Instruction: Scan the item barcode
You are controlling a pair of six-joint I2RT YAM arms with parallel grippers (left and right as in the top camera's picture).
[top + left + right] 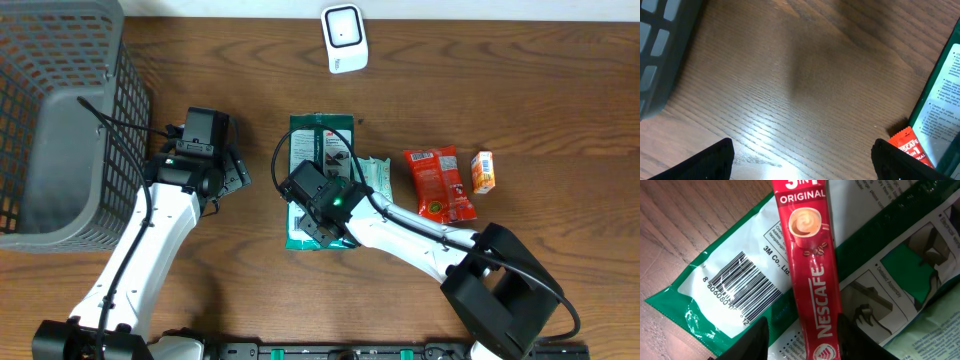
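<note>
Right gripper (pixel 805 347): low over the pack, jaws part-way apart and straddling the stick's lower end. Nothing clenched!
Right fingers (pixel 742 347): just dark blurs along the bottom edge of the wrist view. Pack print shows between this one and the stick. The other sits right against the stick's far edge, and I can't tell if it touches.
Stick (pixel 812 270): red Nescafé sachet lying aslant on top of the pack, beside the barcode. Its top lettering is cut off by the frame and its bottom end runs out of shot. From overhead it's hidden under the right gripper. The left wrist camera catches only one red corner.
Pack (pixel 320 135): green, flat on the table mid-scene. The right gripper and its cable cover the lower half in the overhead view.
Barcode (pixel 737 287): on the pack's white panel, facing up, with glare streaking it. Some middle digits are lost.
Scanner (pixel 345 38): white, at the far edge of the table (pixel 500 80), well apart from the pack.
Left gripper (pixel 802 160): jaws spread wide with only bare wood between them. It hangs between basket and pack, and only the two fingertips poke into its own view.
Basket (pixel 60 120): grey mesh at the left, partly cropped. In the left wrist view it's a blurred corner.
Pale packet (pixel 375 172): just right of the pack, partly under the right arm, label unreadable.
Pouch (pixel 438 183): red, further right.
Box (pixel 483 171): small and orange, beside the pouch, print too small to read.
</note>
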